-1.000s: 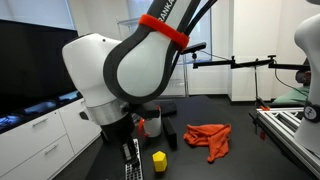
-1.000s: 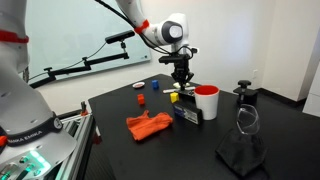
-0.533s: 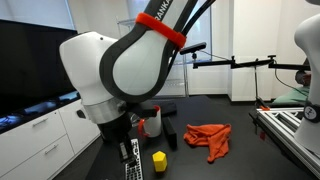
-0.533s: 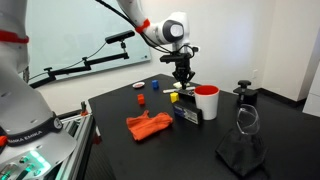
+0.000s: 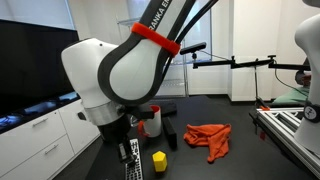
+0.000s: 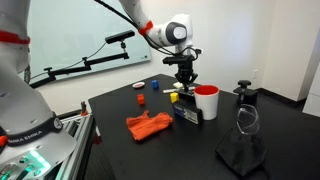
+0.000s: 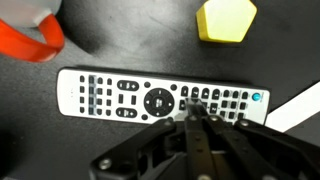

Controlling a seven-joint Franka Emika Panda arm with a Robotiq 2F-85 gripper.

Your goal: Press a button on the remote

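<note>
The remote (image 7: 160, 97) is long, slim and flat, with a light face and rows of dark buttons. It lies across the wrist view on the black table. It also shows in both exterior views (image 5: 132, 160) (image 6: 186, 113), by the red and white mug (image 5: 150, 122) (image 6: 207, 103). My gripper (image 7: 190, 113) (image 6: 183, 88) is shut, fingers together. It points down, and its tip is over the remote's near edge, right of the round pad. I cannot tell whether it touches. My arm leaves the gripper in sight in both exterior views.
A small yellow block (image 7: 226, 20) (image 5: 159, 160) (image 6: 175, 97) lies just beyond the remote. An orange cloth (image 5: 208, 140) (image 6: 150, 125) lies on the table. A black stand (image 6: 243, 95), a dark bag (image 6: 243, 150) and small red (image 6: 141, 98) and blue (image 6: 154, 85) pieces are further off.
My arm has shifted slightly. The gripper stays shut above the remote, and nothing on the table has moved.
</note>
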